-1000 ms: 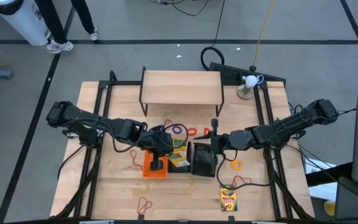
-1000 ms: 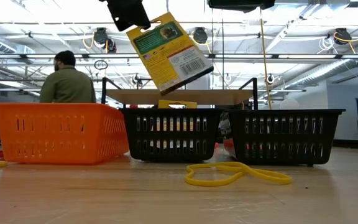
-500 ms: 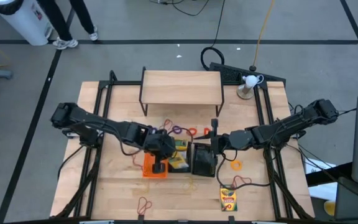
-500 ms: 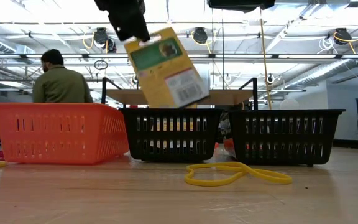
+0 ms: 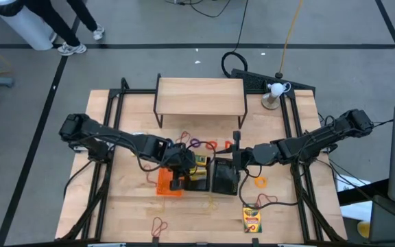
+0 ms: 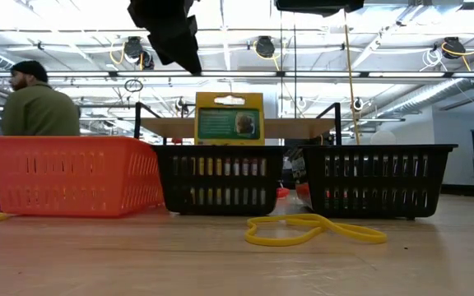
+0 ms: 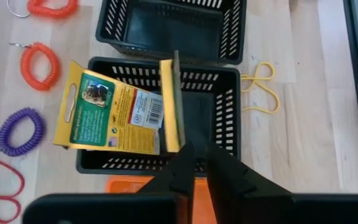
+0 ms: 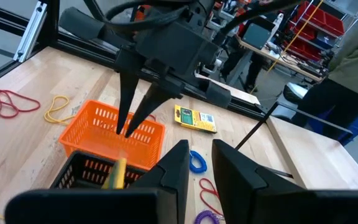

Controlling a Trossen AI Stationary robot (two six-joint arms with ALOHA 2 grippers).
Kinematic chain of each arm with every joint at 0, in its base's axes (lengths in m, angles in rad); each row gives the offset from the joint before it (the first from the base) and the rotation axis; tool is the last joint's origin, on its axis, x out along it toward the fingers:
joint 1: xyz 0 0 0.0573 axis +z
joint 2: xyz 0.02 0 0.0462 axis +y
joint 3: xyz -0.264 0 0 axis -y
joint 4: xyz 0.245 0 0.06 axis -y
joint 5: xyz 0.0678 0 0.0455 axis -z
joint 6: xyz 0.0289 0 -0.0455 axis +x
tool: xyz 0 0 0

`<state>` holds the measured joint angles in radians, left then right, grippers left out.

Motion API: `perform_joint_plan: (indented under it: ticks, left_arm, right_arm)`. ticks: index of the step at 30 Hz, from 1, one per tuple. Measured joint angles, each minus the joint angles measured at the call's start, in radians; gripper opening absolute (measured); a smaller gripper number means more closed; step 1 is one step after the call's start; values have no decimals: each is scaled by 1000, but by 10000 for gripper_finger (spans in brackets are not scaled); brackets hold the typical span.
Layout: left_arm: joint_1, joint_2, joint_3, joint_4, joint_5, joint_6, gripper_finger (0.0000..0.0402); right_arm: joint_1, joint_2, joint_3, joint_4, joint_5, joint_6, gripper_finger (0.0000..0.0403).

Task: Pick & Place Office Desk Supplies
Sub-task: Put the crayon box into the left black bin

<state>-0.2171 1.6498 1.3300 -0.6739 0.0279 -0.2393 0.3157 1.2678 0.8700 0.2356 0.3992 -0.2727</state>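
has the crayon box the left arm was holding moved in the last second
Yes. The crayon box has dropped from under the left gripper into the middle black tray, standing upright above its rim.

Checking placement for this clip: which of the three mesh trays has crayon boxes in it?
The middle black tray, between the orange tray and the other black tray; crayon boxes stick up from it, and neither other tray shows any.

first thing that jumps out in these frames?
A yellow-and-green crayon box standing up out of the middle black tray, with the left gripper hanging just above it, holding nothing. Beside it are the orange tray on one side and a second black tray, with the right gripper over it. A yellow rubber band lies on the table in front.
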Motion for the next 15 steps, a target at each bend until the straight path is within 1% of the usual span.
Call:
perform_joint_plan:
  ticks: [7,11,15]
  left_arm:
    - [28,0,0,29,54,7,93]
    - [30,0,0,48,46,44,130]
    - [33,-11,0,13,50,64,157]
  right_arm:
    - [0,0,0,0,-3,-1,59]
    - [0,0,0,0,-3,-1,59]
    - [0,0,0,0,-3,-1,59]
